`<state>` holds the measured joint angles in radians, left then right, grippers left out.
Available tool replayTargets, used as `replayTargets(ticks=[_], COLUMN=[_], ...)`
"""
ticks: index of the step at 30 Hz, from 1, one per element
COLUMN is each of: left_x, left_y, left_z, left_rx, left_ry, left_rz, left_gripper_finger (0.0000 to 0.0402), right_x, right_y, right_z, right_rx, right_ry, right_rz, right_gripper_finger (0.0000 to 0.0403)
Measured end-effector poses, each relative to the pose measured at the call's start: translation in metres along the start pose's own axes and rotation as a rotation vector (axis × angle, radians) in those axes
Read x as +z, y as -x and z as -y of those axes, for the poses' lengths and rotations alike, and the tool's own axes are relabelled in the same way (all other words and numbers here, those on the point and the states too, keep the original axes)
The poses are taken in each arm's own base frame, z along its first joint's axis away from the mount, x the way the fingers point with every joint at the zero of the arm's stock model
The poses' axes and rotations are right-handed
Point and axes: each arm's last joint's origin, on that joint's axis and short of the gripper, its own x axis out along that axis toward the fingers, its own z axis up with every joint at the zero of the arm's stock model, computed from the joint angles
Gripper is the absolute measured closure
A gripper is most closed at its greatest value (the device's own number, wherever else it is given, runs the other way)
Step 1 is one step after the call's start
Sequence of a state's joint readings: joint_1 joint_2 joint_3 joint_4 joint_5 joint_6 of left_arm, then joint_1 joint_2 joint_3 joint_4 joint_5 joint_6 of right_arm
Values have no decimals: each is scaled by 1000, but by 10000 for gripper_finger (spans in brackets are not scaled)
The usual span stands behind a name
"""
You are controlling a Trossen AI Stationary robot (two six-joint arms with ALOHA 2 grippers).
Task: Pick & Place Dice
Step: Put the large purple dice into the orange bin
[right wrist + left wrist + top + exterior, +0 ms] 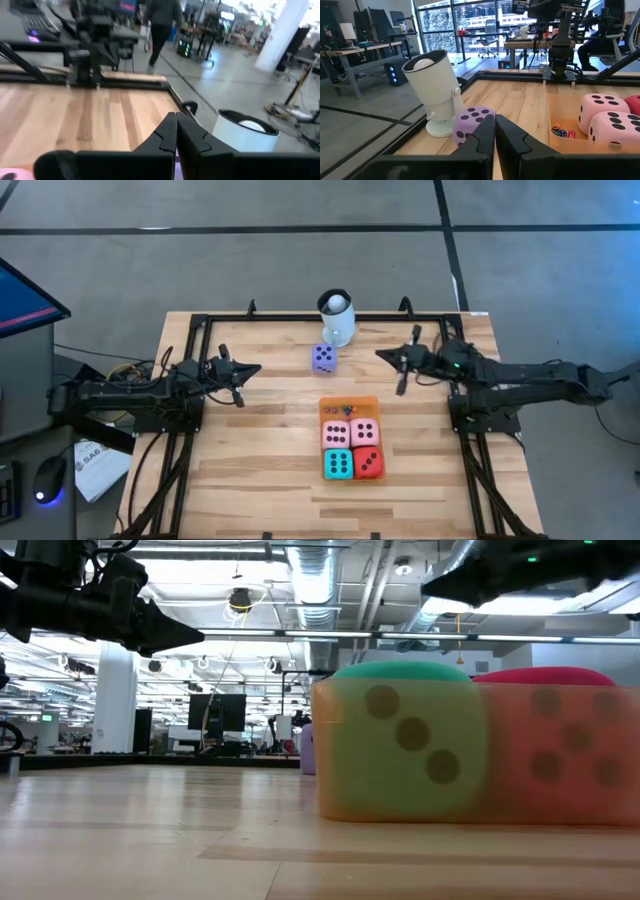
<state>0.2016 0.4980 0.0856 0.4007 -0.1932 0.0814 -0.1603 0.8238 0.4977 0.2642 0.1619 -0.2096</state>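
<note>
Dice lie on the desk (250, 470) between two closed, empty pincers. The left pincer (255, 369) hangs above the desk's left half with its fingers pressed together, pointing right; from its wrist view the closed tips (495, 122) aim toward the purple die (323, 358) and the white mug (337, 318). The right pincer (381, 354) hangs above the right half, also shut with nothing in it, pointing left toward that same die.

The purple die sits alone on bare wood between the two pincers, just on the near side of the mug, which stands at the far edge with a white ball in it. Nearer, on the middle of the desk, stands an orange box (370, 403). Four dice stand in it in a tight square: two pink dice (350, 432) on the far side, a teal die (338, 464) near left, a red die (368, 463) near right. Tiny coloured pieces (562, 132) lie in the box's far strip, beside the pink pair.
</note>
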Motion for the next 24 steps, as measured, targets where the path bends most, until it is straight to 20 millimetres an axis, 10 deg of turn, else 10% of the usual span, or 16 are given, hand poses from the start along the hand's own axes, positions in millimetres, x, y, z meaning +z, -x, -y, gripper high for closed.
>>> replayTargets(ticks=[24], left_x=[0], left_y=[0], left_z=[0], left_rx=[0], left_ry=[1], left_rz=[4], left_gripper_finger=[401], right_x=[-10], right_y=[-128], right_z=[73], right_rx=[225], right_ry=[-25], right_rz=[-274], right_gripper_finger=[403])
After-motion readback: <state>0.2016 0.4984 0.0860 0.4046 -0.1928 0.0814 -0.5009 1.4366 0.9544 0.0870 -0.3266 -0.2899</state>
